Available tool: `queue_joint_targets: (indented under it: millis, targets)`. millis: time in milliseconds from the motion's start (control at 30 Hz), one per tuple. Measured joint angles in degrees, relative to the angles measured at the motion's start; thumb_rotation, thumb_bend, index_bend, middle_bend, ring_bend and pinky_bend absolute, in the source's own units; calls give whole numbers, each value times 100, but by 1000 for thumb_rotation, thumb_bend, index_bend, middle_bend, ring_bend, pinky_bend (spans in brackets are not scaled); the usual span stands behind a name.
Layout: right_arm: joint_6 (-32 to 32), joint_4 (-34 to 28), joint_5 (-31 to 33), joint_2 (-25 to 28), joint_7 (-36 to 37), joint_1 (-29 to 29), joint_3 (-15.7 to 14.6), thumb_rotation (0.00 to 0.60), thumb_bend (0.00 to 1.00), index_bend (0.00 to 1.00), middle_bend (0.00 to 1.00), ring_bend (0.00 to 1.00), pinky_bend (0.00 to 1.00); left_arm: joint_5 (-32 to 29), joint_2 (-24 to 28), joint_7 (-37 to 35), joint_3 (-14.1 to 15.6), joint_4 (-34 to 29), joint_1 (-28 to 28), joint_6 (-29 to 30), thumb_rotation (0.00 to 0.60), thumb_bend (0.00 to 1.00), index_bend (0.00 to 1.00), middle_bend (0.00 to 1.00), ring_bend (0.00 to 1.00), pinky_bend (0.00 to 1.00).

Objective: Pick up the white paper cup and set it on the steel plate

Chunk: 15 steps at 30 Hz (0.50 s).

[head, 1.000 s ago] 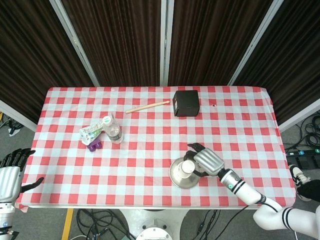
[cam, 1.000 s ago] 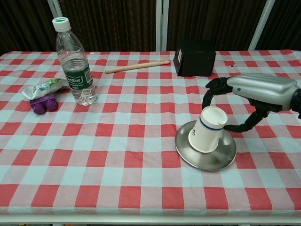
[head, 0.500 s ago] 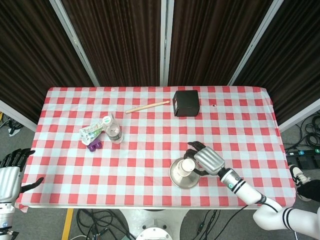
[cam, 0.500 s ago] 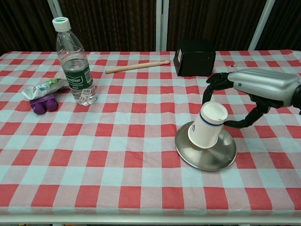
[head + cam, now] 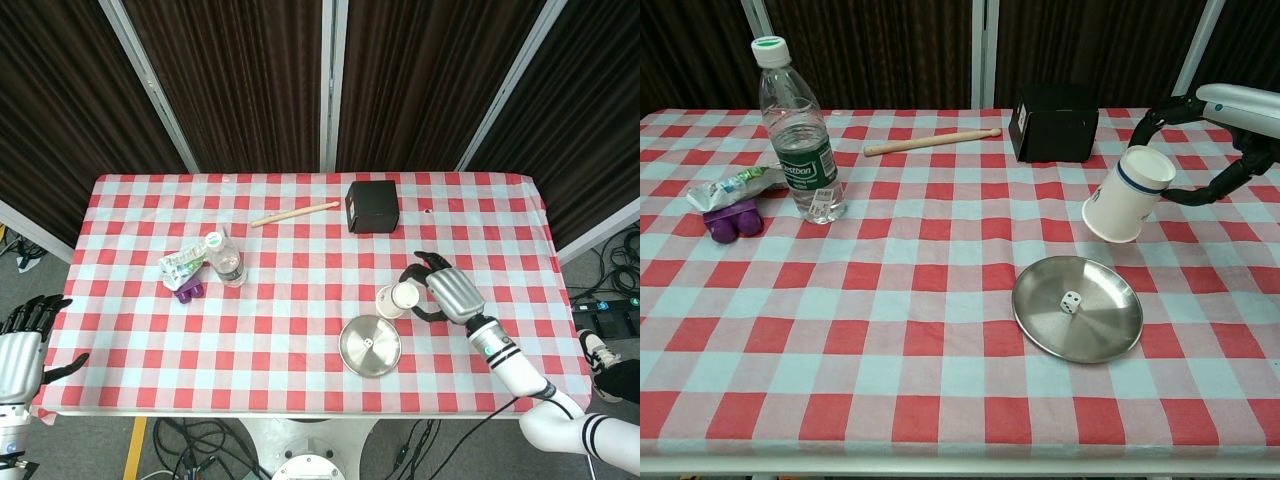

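The white paper cup (image 5: 1125, 196) with a blue band hangs tilted in the air, its wider end down and to the left. My right hand (image 5: 1232, 112) holds it by the narrow end between fingers and thumb. In the head view the cup (image 5: 397, 298) is up and to the right of the steel plate (image 5: 381, 357), with the right hand (image 5: 449, 291) beside it. The steel plate (image 5: 1102, 327) lies on the checked cloth and carries only a small white die (image 5: 1070, 301). My left hand (image 5: 18, 350) stays at the table's near left corner, fingers apart and empty.
A water bottle (image 5: 798, 135), a snack packet (image 5: 735, 185) and a purple object (image 5: 732, 219) stand at the left. A wooden stick (image 5: 931, 142) and a black box (image 5: 1053, 123) lie toward the back.
My right hand has lifted the cup off the plate and carried it up and to the right, toward the back. A die on the plate has come into sight. The left hand is unchanged.
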Motion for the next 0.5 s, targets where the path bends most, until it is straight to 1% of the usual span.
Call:
queue_joint_targets:
  millis: [67, 233, 333, 400, 500]
  targets:
    - [-211, 240, 222, -73, 8, 25, 75, 600, 325, 442, 255, 46, 102, -3, -3, 2, 5, 0, -8, -19, 600, 106, 204, 162, 116, 164]
    - [-698, 759, 606, -322, -122, 112, 186, 600, 325, 302, 214, 13, 85, -29, 0, 10, 0, -2, -27, -61, 600, 107, 204, 162, 116, 163]
    - [-871, 810, 684, -368, -237, 137, 192, 600, 325, 160, 182, 0, 69, -48, 0, 5, 1, 3, -26, -76, 600, 107, 204, 162, 116, 164]
    - [-875, 762, 684, -341, -279, 128, 186, 600, 326, 58, 159, 0, 61, -48, 0, 3, -1, 4, -33, -82, 600, 107, 204, 162, 116, 163]
    - [-770, 593, 652, -221, -331, 66, 174, 600, 327, 0, 124, 0, 51, -34, -2, 3, -10, 2, -53, -90, 600, 107, 204, 162, 116, 163]
